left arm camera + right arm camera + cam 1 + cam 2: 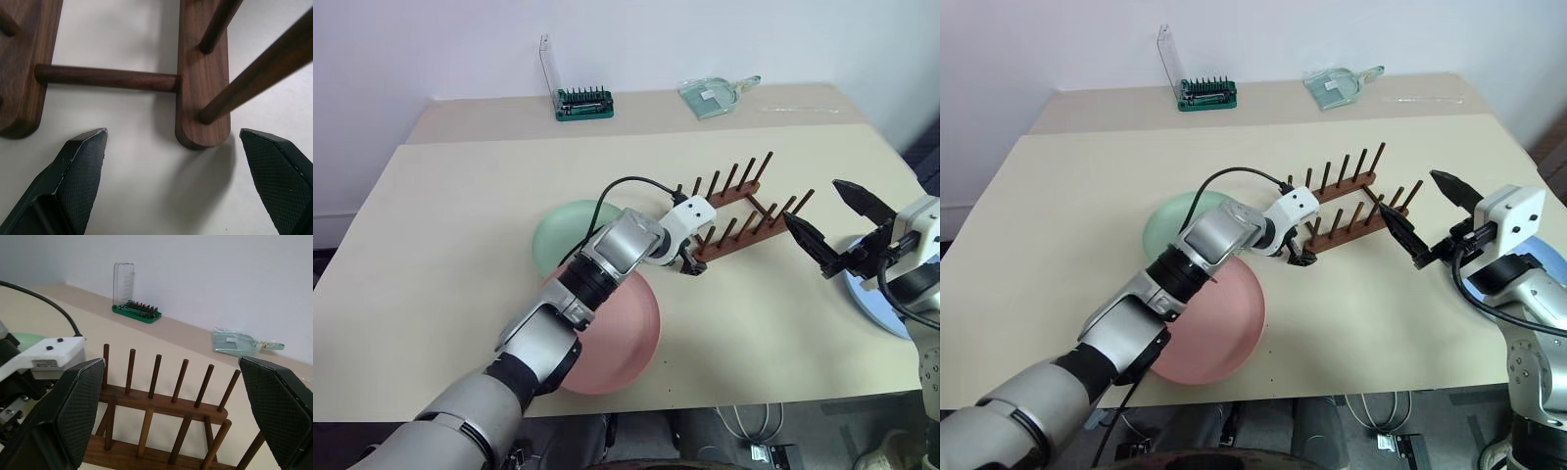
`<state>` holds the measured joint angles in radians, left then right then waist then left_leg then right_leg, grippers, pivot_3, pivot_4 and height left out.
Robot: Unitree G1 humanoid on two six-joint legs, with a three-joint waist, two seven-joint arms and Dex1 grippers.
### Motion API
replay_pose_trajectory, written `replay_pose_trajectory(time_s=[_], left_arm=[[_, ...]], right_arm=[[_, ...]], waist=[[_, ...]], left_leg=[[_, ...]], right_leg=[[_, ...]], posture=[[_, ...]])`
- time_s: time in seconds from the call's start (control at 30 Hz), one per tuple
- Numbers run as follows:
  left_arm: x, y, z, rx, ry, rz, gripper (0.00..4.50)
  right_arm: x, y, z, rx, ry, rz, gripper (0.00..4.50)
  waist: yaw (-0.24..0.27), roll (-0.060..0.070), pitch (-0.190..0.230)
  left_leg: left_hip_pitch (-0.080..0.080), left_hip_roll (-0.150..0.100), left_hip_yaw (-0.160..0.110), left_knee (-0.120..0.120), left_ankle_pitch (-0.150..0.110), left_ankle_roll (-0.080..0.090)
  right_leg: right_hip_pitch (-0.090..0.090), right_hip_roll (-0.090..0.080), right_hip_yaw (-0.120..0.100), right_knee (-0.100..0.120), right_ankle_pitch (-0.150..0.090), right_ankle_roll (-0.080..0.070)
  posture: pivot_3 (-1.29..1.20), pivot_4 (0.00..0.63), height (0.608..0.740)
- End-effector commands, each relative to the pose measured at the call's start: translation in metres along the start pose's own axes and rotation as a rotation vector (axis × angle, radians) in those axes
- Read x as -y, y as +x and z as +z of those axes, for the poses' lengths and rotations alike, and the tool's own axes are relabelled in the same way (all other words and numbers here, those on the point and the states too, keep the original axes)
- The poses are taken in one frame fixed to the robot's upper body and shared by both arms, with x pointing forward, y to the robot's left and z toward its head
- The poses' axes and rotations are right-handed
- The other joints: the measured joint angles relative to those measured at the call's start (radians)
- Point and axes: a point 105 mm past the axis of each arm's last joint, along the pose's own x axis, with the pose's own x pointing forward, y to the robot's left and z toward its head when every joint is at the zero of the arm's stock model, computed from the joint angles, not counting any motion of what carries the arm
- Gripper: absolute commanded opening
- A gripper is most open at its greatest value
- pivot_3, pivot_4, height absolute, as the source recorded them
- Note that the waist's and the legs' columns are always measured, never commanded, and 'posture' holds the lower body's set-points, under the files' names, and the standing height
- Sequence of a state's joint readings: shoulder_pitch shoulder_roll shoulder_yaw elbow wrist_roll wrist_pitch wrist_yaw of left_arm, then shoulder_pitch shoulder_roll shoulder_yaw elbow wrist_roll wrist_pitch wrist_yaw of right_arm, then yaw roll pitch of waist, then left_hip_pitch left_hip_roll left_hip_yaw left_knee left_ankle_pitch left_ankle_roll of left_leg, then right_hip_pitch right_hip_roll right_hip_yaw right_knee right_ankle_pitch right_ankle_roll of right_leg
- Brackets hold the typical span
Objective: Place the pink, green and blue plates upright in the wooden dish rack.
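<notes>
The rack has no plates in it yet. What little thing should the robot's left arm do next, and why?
Probably close the open left gripper on the near rail end of the rack, perhaps to steady or shift it. Its fingers sit either side of that rail. The pink plate, green plate and blue plate lie flat on the table, none held.

A broad beige table stands against a plain white wall — evenly lit. Along its far edge runs a second, slightly darker tabletop strip.
</notes>
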<state>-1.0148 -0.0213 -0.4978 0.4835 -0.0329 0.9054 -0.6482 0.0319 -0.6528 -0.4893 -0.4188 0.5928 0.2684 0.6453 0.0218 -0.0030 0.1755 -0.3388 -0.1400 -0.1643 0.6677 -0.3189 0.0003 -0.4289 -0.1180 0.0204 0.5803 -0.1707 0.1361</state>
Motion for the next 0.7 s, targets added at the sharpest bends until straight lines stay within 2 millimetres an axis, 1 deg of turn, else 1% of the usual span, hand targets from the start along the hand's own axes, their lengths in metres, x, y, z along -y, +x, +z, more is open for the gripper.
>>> replay_pose_trajectory(time_s=[0.03,0.07,0.13,0.23,0.27,0.5,0.63,0.7], left_arm=[[0.004,0.007,-0.006,-0.028,-0.003,-0.02,3.74],[0.003,0.007,-0.007,-0.031,-0.008,-0.018,3.21],[0.002,0.008,-0.008,-0.033,-0.016,-0.016,2.34],[0.002,0.008,-0.008,-0.029,-0.024,-0.016,0.8],[0.002,0.008,-0.008,-0.025,-0.026,-0.016,0.69],[-0.001,0.002,-0.004,0.008,-0.052,-0.02,0.69],[-0.001,-0.01,0.006,0.078,-0.032,-0.07,0.69],[-0.002,-0.019,0.009,0.115,0.017,-0.093,0.69]], right_arm=[[0.001,-0.004,0.019,0.055,-0.054,-0.015,4.5],[0.001,-0.005,0.019,0.053,-0.055,-0.019,4.5],[0.002,-0.005,0.019,0.051,-0.057,-0.023,4.5],[0.002,-0.006,0.019,0.05,-0.057,-0.024,4.5],[0.001,-0.006,0.019,0.05,-0.056,-0.023,4.5],[0.0,-0.003,0.017,0.051,-0.05,-0.015,4.5],[-0.001,-0.002,0.017,0.052,-0.047,-0.011,4.5],[-0.001,-0.002,0.016,0.053,-0.046,-0.011,4.5]], waist=[[0.002,0.0,0.0],[0.003,0.0,0.0],[0.007,0.0,0.0],[0.015,0.0,0.0],[0.016,0.001,0.0],[0.015,0.001,0.0],[0.014,0.001,0.0],[0.013,0.001,0.0]], left_leg=[[0.0,0.0,0.0,0.0,-0.001,0.001],[0.0,0.0,0.0,0.0,-0.001,0.001],[0.0,0.0,0.0,0.0,-0.001,0.001],[0.0,0.0,0.0,0.0,0.001,-0.002],[0.0,0.0,0.0,0.0,0.002,-0.003],[0.0,0.0,0.0,0.0,0.001,-0.002],[0.0,0.0,0.001,0.0,0.001,-0.002],[0.0,0.0,0.001,0.0,0.001,-0.002]], right_leg=[[0.0,0.0,0.0,0.0,-0.001,0.001],[0.0,0.0,0.0,0.0,-0.002,0.003],[0.0,0.0,0.0,0.0,-0.002,0.002],[0.0,0.0,0.0,0.0,-0.001,0.002],[0.0,0.0,0.0,0.0,-0.001,0.002],[0.0,0.0,0.001,0.0,-0.002,0.002],[0.0,0.0,0.001,0.0,-0.002,0.002],[-0.001,0.0,0.001,0.0,-0.002,0.002]], posture=[[0.0,0.15,0.74],[0.0,0.15,0.74],[0.0,0.15,0.74],[0.0,0.15,0.74],[0.0,0.15,0.74],[0.0,0.15,0.74],[0.0,0.15,0.74],[0.0,0.15,0.74]])
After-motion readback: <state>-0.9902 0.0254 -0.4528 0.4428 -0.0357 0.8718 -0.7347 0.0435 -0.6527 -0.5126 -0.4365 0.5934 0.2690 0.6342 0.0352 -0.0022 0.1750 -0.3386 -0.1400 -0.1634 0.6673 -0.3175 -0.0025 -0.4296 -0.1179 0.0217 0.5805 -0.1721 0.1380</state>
